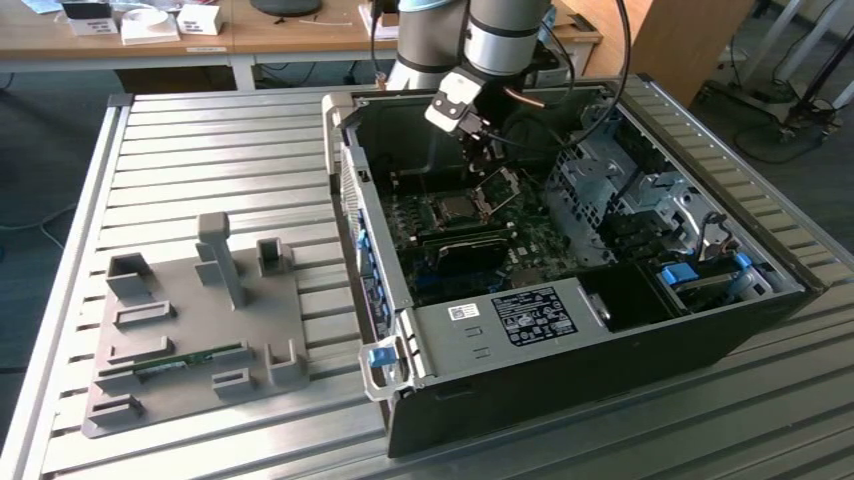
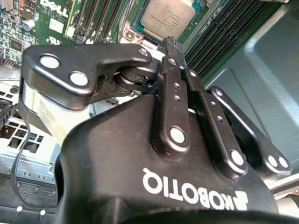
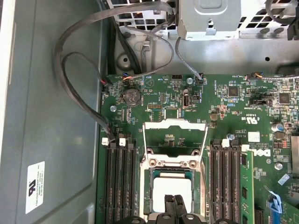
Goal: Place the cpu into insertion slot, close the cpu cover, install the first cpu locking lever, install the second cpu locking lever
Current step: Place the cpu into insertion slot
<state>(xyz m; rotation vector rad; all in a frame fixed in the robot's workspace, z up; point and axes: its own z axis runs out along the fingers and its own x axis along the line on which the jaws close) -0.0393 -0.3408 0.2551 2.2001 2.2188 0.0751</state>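
gripper (image 3: 173,201), pinched narrow and empty, hovers over the cpu (image 3: 161,185) seated in the insertion slot (image 3: 145,198); the cpu cover (image 3: 175,123) stands open, locking not yet done.

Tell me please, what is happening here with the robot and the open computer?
The robot arm reaches into the open computer case. The cpu already lies in the insertion slot. The gripper, its fingers shut, is directly over the cpu. The cpu cover is open, tilted back from the slot.
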